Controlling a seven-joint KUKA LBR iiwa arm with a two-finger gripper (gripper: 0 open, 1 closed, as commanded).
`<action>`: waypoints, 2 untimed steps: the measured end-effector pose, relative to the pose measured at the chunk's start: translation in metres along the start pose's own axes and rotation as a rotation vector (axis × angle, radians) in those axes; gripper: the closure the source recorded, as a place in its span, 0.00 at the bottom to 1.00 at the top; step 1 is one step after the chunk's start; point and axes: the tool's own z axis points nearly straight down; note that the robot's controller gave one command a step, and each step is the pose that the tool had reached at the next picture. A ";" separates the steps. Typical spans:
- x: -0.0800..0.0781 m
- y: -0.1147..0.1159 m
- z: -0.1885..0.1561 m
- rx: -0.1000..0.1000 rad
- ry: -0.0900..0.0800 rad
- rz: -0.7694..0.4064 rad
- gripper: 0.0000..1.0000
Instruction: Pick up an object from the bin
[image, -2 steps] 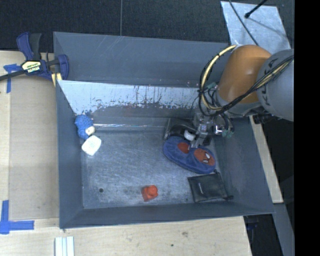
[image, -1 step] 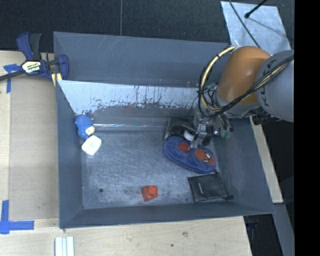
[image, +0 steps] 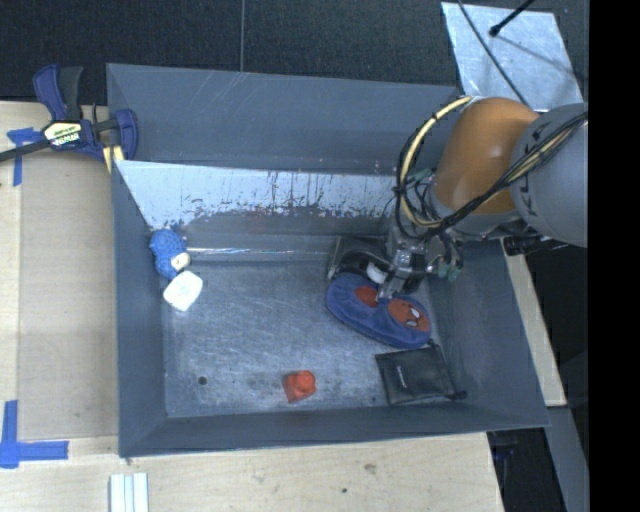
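The gripper (image: 393, 282) stands at the upper edge of the blue slipper-shaped soft item (image: 380, 318). This item lies in the right half of the bin (image: 250, 330), just above a flat black square (image: 415, 378). Note that the item's long axis runs from upper left to lower right, and its bulk lies just below the gripper. You cannot tell how wide the gripper is set.

We read robotics lab here: scuffed grey metal bin (image: 300, 205), industrial arm (image: 562, 180) with orange cover (image: 480, 150) and looped cables (image: 404, 175) over bin's right side.
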 end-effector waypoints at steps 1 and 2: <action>0.000 0.001 0.007 -0.002 0.002 0.001 1.00; 0.007 -0.035 0.015 -0.023 0.002 0.131 1.00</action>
